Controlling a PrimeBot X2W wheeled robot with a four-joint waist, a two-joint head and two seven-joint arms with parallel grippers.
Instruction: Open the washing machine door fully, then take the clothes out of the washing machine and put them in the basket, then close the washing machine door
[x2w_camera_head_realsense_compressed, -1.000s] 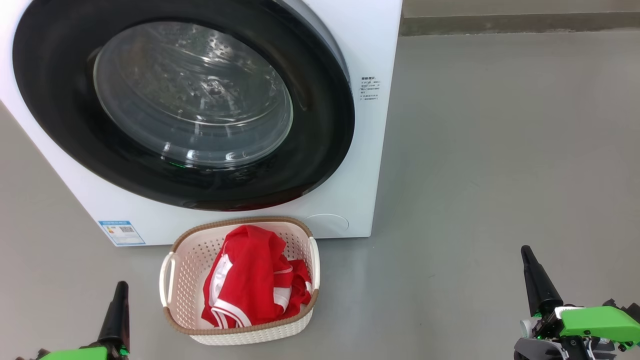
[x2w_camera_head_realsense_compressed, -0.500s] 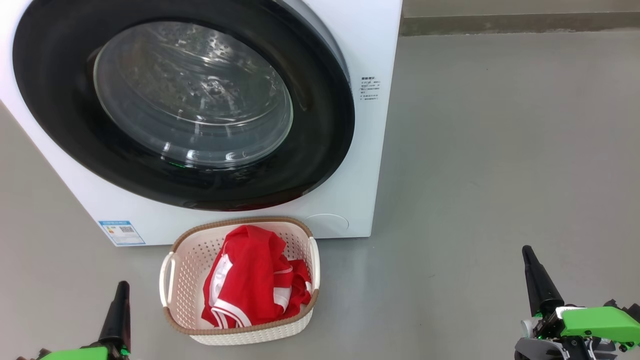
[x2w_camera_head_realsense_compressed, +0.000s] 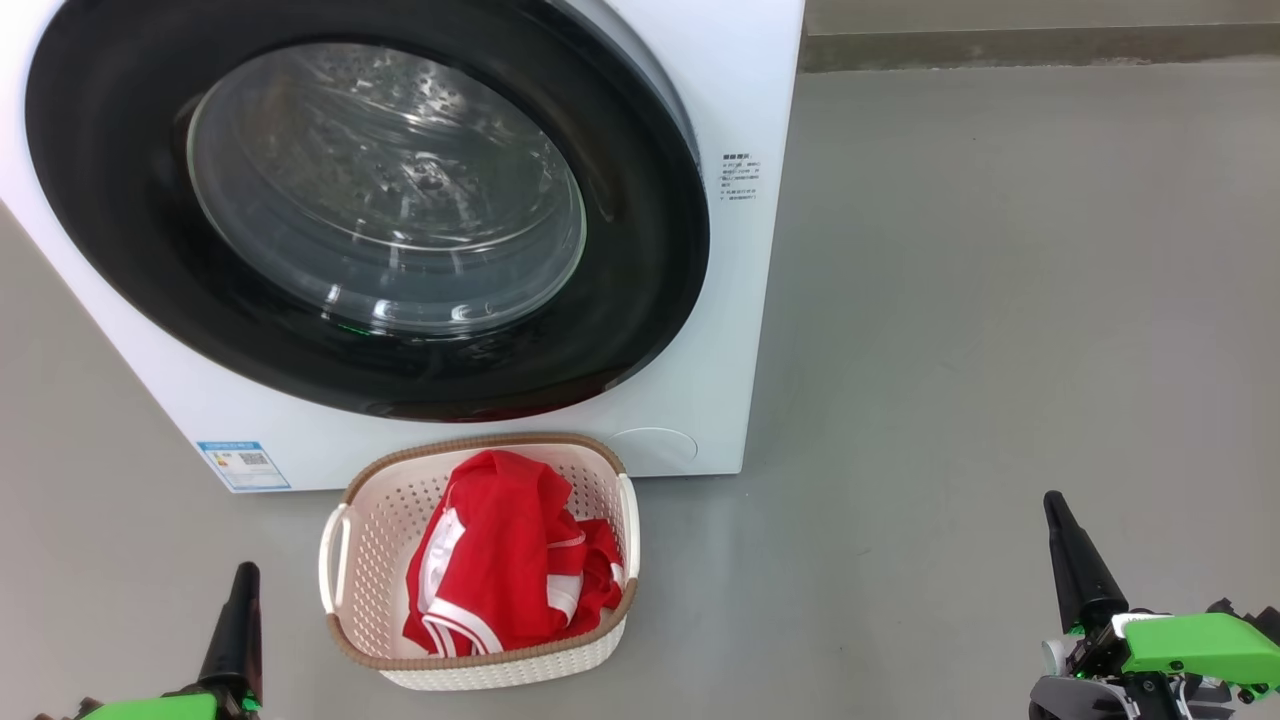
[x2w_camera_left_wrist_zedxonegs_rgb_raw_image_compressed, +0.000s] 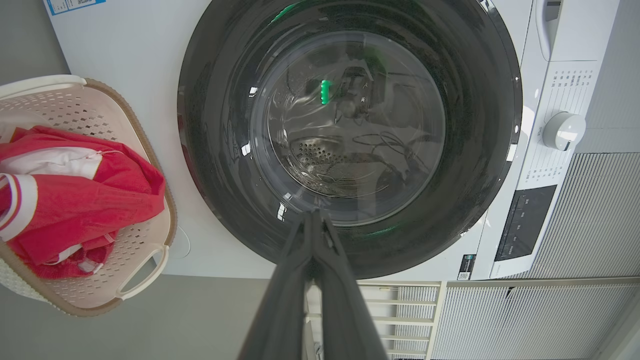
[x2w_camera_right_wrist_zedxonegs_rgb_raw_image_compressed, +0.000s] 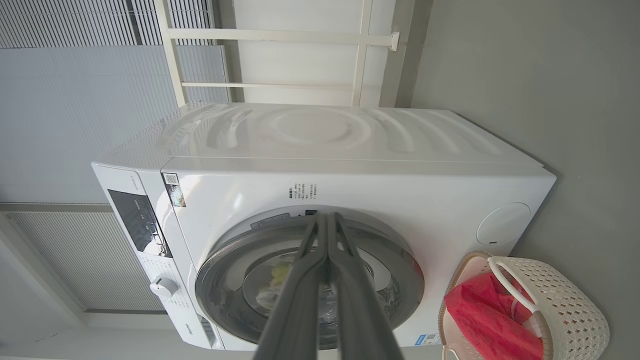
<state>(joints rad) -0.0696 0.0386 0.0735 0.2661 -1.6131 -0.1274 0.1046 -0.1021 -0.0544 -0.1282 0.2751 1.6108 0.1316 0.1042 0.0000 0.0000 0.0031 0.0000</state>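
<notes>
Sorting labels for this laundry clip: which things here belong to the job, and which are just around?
Job: washing machine, washing machine door, clothes, basket.
Just around: floor, white railing, slatted panels.

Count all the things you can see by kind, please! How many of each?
washing machine: 1
door: 1
basket: 1
heap of red clothes: 1 (I cannot tell how many pieces are in it)
grippers: 2, the left gripper and the right gripper, both shut
Total: 6
</notes>
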